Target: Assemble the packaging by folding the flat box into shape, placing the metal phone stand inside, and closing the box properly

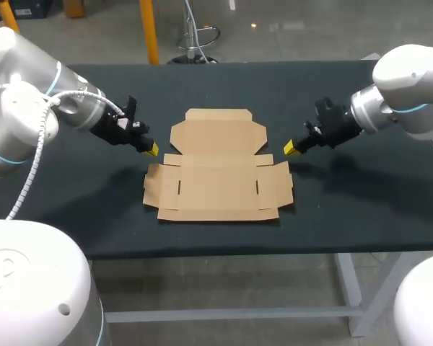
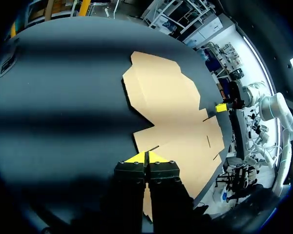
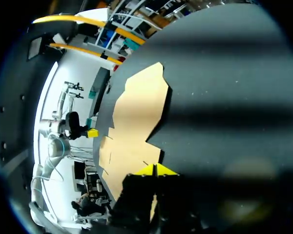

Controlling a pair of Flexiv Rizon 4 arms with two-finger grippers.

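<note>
On the dark table [image 1: 346, 216], close to its near edge, the flat box [image 1: 218, 180] lies open and not folded up. It is plain brown card. Its near part is wide, with a small flap sticking out on each side and two short slits [image 1: 179, 187] cut in it, one near each end. Past that, the box gets thinner and ends in a top part with a little tab along the far edge. Just past the side flaps, my two arms come in from both sides and point at the box. The left gripper [image 1: 151, 149] is just beside the left edge of the box, where the wide part meets the thin part. Its two yellow tips are pressed tight together. The right gripper [image 1: 291, 148] is just beside the right edge at the same spot, and its yellow tips are pressed tight together too. I cannot tell if the tips touch the table or the card. Both grippers face each other, with the box between them.
</note>
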